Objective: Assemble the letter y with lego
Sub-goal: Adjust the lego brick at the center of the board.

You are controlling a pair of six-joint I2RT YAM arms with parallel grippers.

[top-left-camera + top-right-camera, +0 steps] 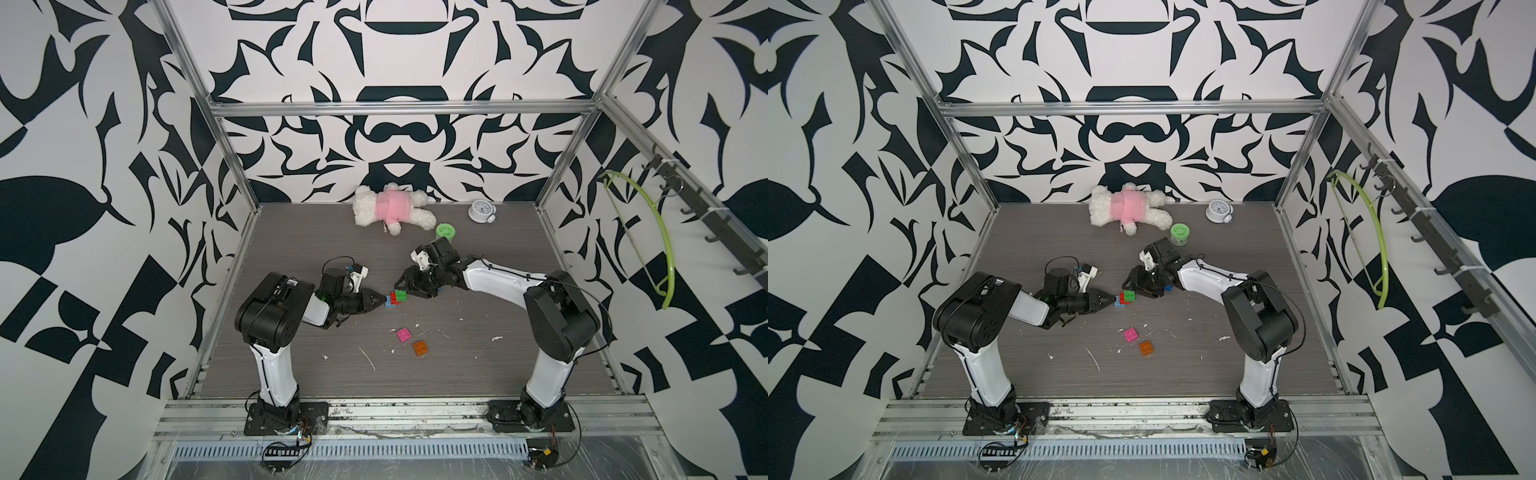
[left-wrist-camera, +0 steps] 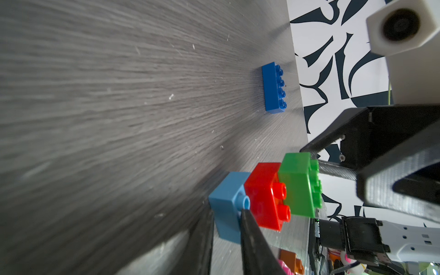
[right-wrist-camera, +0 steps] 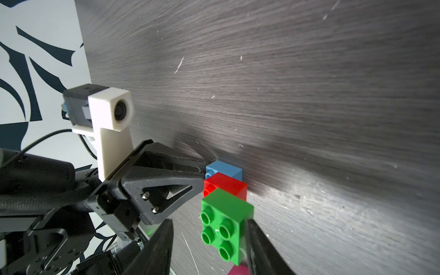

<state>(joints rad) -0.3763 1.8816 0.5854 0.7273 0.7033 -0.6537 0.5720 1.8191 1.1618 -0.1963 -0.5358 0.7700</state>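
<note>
**Two pincers meet at a three-brick lego stem**

In the middle of the grey desk (image 1: pixel 291 249), three square lego bricks are pressed together in a short, staggered row. They are a light blue brick (image 2: pixel 226 209), a red brick (image 2: pixel 262 197) and a green brick (image 2: pixel 297 185), with their studs facing up. This looks like the stem of the letter y, and no other brick is joined to it. The long blue brick (image 2: pixel 273 88) lies alone just beyond the row. The pink brick (image 1: pixel 402 334) and the orange brick (image 1: pixel 420 348) lie loose near each other, closer to the arm bases.

The left pincer (image 1: pixel 381 300) has its jaws almost together at the light blue end, with one tip touching a stud. Whether it actually pinches that brick cannot be told. The right pincer (image 3: pixel 208 221) is partly open and straddles the green brick. One finger is at a side wall and the other stands clear, so nothing is clamped.

The bricks are probably light, rigid and smooth-sided, so they could slip or twist in a loose grip. They are best taken by two flat opposite walls, not by the studs. The half-overlapped joints hold by friction alone, so a sideways push may pivot them or pop them apart.
</note>
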